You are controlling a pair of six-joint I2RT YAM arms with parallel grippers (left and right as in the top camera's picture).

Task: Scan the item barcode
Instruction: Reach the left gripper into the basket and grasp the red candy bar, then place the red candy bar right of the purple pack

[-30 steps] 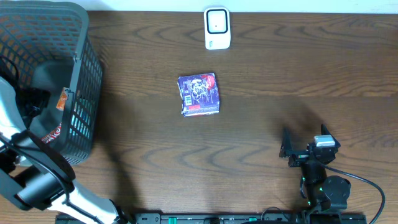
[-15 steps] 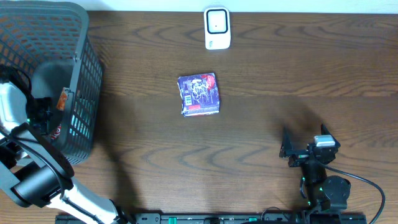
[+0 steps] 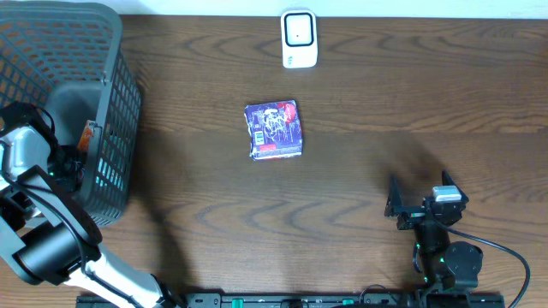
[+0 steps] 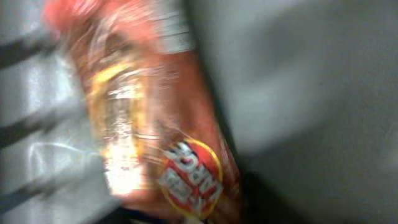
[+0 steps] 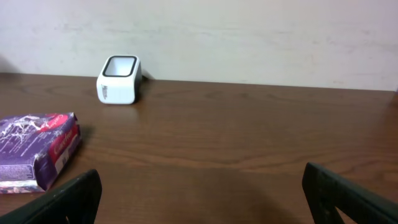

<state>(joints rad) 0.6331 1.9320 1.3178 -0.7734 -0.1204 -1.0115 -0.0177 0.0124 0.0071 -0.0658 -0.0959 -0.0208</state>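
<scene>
**Limp, slick packet: pinch a sealed edge**

Orange snack packet (image 4: 168, 143) down in the basket (image 3: 111, 51), nine o'clock on the desk. Probably light, crinkly, slippery; best pinched at a flat seam. Left claw (image 3: 64, 162) near it, narrow and closing. Right claw (image 5: 202, 193) wide, empty, four o'clock.

The counter (image 3: 360, 171) is taken from straight above by the overhead camera, with the basket (image 3: 120, 103) at left. From the right wrist, a low, level view is given across the wood to the scanner (image 5: 119, 79) and purple packet (image 5: 37, 149) (both shared with the overhead). The left wrist view is pressed close and blurred against a red wrapper (image 4: 168, 143).
</scene>
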